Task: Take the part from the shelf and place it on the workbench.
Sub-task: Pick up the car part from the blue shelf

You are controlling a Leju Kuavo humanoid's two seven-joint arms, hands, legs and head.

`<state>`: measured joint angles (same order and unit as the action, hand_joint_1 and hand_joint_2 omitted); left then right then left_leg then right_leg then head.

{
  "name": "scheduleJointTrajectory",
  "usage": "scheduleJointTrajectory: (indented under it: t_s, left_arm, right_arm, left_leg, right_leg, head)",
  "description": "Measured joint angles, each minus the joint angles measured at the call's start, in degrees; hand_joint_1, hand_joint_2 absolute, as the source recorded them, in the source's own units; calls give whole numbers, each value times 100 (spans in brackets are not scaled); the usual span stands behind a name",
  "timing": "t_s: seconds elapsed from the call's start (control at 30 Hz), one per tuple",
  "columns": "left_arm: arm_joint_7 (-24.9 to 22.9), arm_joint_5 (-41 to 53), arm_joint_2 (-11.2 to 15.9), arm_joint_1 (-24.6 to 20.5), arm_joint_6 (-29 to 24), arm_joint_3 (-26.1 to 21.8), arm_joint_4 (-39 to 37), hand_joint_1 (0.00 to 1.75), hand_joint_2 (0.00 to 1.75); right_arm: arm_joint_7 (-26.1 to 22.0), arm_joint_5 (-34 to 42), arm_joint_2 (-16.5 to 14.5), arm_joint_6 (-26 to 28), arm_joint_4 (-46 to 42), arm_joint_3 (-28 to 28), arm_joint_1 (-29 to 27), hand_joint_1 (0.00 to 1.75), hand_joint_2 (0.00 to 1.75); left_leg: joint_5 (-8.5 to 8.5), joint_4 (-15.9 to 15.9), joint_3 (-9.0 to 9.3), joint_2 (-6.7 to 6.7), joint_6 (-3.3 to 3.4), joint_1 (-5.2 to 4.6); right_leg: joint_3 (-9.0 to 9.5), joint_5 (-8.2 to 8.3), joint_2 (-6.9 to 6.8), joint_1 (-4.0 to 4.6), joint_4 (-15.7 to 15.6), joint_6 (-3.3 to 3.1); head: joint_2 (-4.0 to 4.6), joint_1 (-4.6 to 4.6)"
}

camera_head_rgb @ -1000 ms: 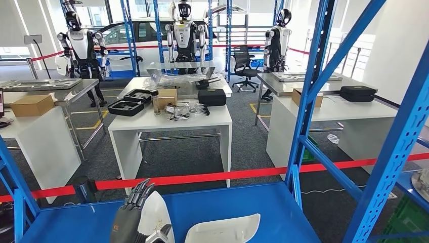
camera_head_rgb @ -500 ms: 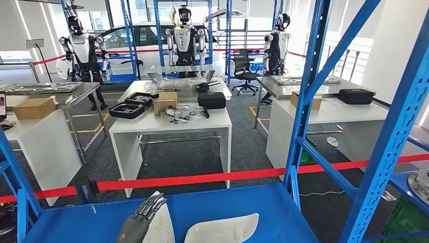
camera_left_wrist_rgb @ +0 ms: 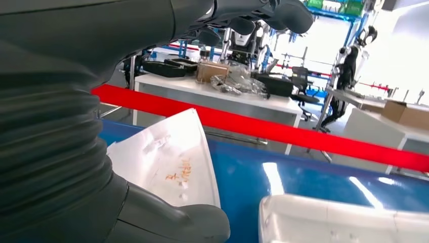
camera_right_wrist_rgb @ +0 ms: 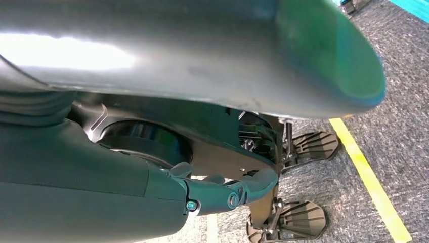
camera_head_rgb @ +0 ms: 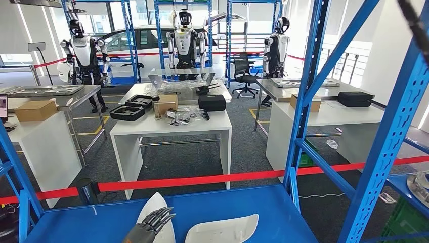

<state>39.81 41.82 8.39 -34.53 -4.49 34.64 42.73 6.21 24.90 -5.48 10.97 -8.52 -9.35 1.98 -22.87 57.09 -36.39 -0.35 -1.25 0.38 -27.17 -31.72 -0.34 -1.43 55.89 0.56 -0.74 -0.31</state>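
Dark grey left hand over white part on shelf, fingers spread, gripping nothing.

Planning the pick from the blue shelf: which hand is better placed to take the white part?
Left. The left hand is already over the nearer white part on the shelf; the right hand hangs by the floor.

Second white part cut off below

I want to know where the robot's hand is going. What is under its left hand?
Under the left hand lies a white part on the blue shelf. The hand covers some of it, so whether the fingers touch it cannot be seen.
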Motion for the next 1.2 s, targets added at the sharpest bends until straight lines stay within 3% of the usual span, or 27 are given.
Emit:
scheduleJointTrajectory:
  t_s: [0.43,0.47,0.53,0.6,0.67,0.83,1.2]
  left_arm:
    - [-85,275,34,-58,222,328,-293,0,175]
    - [-122,340,33,-72,237,379,-338,8,175]
    - [-216,476,30,-104,260,481,-449,35,175]
    - [-307,597,25,-146,276,581,-597,103,175]
    - [-381,698,16,-206,298,672,-792,152,175]
    - [-618,1032,-2,-369,332,892,-1304,162,175]
    - [-1016,1171,-42,-621,567,1079,-2085,159,175]
  right_arm:
    - [14,0,8,2,1,-9,1,0,0]
    - [13,0,8,2,1,-10,2,0,0]
    - [8,0,8,1,-1,-16,4,0,0]
    - [2,0,8,-11,-1,-25,4,0,0]
    - [-4,0,8,-30,0,-37,4,0,0]
    - [1,0,8,-44,1,-54,5,0,0]
    - [-1,34,8,-44,-1,-74,6,0,0]
  left_leg:
    - [0,1,14,0,0,0]
    - [0,1,15,0,0,0]
    - [0,1,16,0,0,0]
    - [0,1,17,1,0,0]
    - [0,1,18,1,0,0]
    - [0,1,22,1,0,0]
    - [0,1,26,0,0,0]
  right_leg:
    - [14,0,0,0,0,0]
    - [14,0,0,0,0,0]
    - [15,0,0,0,0,0]
    - [16,0,1,0,0,0]
    - [17,0,1,0,0,0]
    - [20,0,1,0,0,0]
    - [26,0,1,0,1,0]
  head:
    - [0,-1]
    - [0,-2]
    - [0,-2]
    - [0,-2]
    - [0,-1]
    - [0,-1]
    - [0,-2]
